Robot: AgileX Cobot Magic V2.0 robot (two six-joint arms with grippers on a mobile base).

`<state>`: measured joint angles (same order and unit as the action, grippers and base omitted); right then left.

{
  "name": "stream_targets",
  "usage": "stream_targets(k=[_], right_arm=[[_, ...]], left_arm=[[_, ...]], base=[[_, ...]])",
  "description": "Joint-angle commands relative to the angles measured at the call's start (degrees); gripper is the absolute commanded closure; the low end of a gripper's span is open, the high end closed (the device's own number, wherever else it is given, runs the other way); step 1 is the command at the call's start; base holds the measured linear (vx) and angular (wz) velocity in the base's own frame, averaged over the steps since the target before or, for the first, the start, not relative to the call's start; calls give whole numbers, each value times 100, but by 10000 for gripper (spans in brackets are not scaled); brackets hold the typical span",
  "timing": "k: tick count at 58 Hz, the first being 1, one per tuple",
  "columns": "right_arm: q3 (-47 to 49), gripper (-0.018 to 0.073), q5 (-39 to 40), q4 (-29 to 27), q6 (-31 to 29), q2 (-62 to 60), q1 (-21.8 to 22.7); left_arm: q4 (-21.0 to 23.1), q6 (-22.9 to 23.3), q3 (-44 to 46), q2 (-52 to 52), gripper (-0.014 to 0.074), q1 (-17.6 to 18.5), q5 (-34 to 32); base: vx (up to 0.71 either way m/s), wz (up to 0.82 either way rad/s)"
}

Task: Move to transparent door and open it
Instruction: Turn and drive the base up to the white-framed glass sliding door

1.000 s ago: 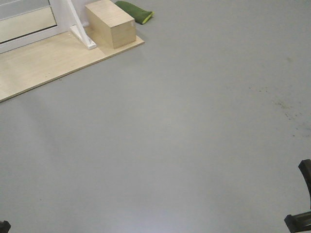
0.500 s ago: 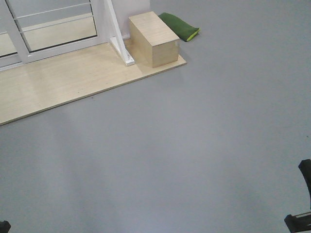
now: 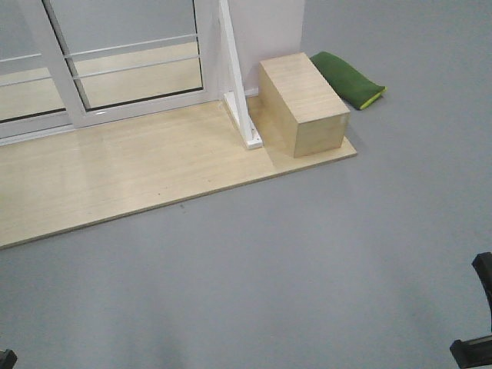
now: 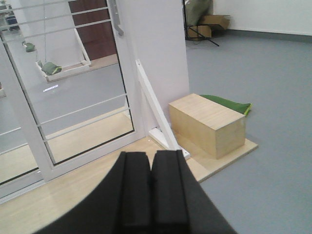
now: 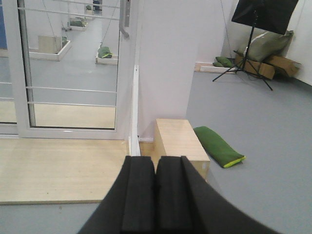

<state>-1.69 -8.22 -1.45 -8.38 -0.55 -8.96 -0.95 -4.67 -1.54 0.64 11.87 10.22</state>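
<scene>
Your black-padded left gripper is clenched empty; the black-padded right gripper likewise; the tall white-framed clear-glass sliding door stands well ahead, up-left of both, its curved grey handle nearest the white wall.

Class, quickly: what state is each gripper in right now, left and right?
Left gripper: closed, pads together, holding nothing.
Right gripper: closed, pads together, holding nothing.
</scene>
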Motion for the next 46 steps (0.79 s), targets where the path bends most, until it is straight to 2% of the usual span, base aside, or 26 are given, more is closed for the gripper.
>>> stream_targets(k=[1, 46], right_arm=[[-84, 559, 460, 28, 6, -84, 21], [-84, 559, 460, 28, 6, -84, 21]], left_arm=[[10, 11, -134, 76, 602, 9, -454], [10, 11, -134, 76, 602, 9, -454]], base=[[66, 22], [65, 28]])
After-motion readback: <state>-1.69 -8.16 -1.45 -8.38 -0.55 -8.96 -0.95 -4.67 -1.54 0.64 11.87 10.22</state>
